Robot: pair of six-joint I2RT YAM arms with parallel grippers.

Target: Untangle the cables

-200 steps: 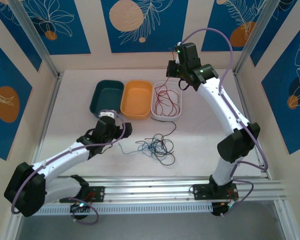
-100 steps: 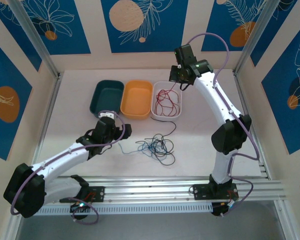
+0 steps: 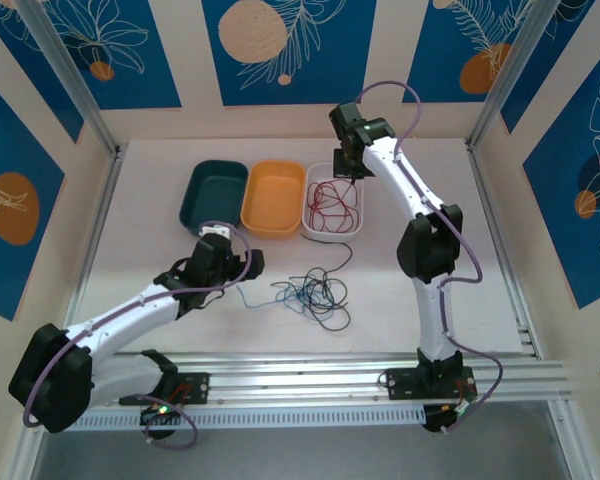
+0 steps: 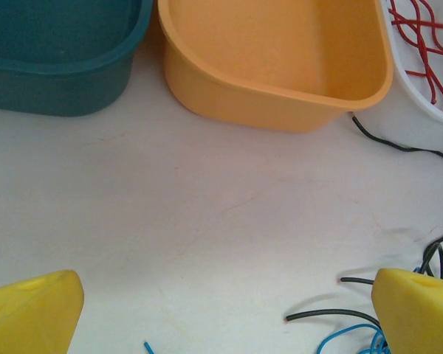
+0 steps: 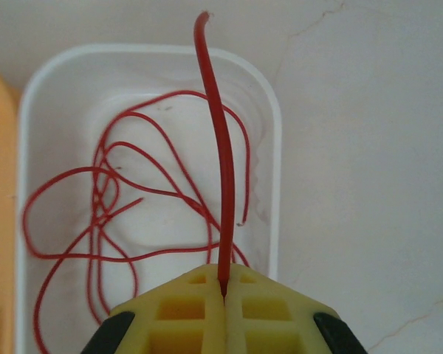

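- On the left side of the table (image 3: pixel 150 215), the left tool (image 4: pixel 221 313) hangs low over bare tabletop with its yellow fingers (image 4: pixel 31 316) spread wide and nothing between them.
- Just beyond it stands a teal bin (image 3: pixel 216 190), the leftmost of three bins set in a row, with nothing in it.
- Next to the right, touching the teal one or nearly so, is an orange bin (image 3: pixel 273 197), also bare inside.
- Nearer the arm bases, to the right of the left tool, a loose tangle of cables lies flat on the table: thin black cable (image 3: pixel 325 310) loops crossed with a blue cable (image 3: pixel 298 296).
- One blue end trails leftward toward the left arm; in the left wrist view, black and blue strands lie just beside the right-hand finger.
- From the tangle, a single black strand runs up toward the near edge of the bins, ending close to where the orange bin meets the next one.
- Rightmost in the row is a white bin (image 5: pixel 276 169), holding several slack loops of red cable (image 5: pixel 222 192).
- Above the far end of that bin, the right tool (image 5: pixel 224 295) is clenched on a red strand, which rises out from between the closed fingers; whether that strand joins the loops below I cannot tell.
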